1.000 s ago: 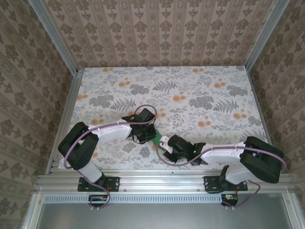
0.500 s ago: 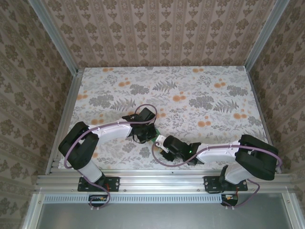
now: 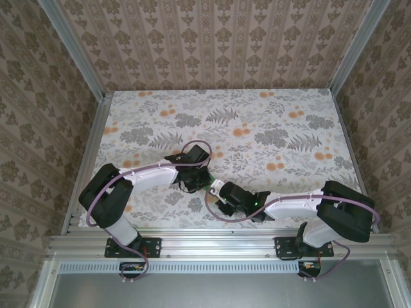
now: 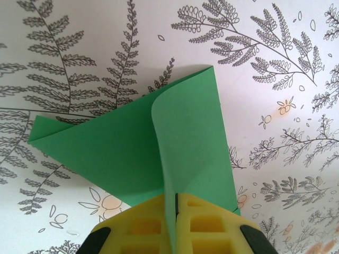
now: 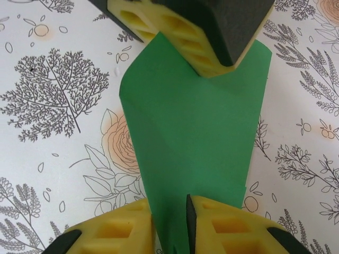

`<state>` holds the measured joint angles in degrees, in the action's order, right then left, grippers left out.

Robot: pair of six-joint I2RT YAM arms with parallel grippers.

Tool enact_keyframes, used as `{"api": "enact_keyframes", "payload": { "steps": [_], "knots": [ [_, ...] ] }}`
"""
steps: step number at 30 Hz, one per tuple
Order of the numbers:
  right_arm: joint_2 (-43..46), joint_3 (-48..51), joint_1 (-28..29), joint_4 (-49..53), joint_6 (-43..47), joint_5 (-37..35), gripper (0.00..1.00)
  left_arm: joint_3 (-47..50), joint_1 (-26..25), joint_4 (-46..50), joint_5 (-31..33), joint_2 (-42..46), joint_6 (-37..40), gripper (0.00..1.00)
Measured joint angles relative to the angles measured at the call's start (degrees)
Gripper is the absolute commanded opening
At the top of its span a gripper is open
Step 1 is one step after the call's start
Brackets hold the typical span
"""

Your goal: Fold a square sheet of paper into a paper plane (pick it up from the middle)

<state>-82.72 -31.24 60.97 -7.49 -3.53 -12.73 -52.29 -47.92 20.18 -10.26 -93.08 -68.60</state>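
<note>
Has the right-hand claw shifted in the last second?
Yes. The right gripper crept leftward and slightly away from the near rail, toward the left gripper.

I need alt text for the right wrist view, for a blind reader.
A green paper sheet stretches between two yellow-padded hands over a floral tabletop: the right hand's open fingers straddle its near end at the bottom, the left hand grips its far end at the top.
</note>
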Motion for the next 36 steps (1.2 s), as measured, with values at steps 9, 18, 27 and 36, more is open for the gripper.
{"api": "enact_keyframes", "payload": {
  "steps": [9,18,27,36],
  "knots": [
    [-0.02,-0.98,0.0,0.28,-2.95,1.62,0.04,-0.66,0.0,0.48,0.0,-0.31,0.0,0.02],
    [-0.96,-0.79,-2.56,-1.22,-8.5,7.82,0.0,-0.68,-0.02,1.11,0.48,-0.57,0.26,0.32],
    [-2.16,2.64,-8.96,-9.27,-18.03,18.32,0.0,-0.59,0.83,2.89,3.32,5.25,1.79,0.57],
    [-2.03,5.4,-14.1,-16.85,-26.53,25.33,0.0,2.62,0.85,3.87,7.04,14.62,2.38,0.54]
  ]
}}
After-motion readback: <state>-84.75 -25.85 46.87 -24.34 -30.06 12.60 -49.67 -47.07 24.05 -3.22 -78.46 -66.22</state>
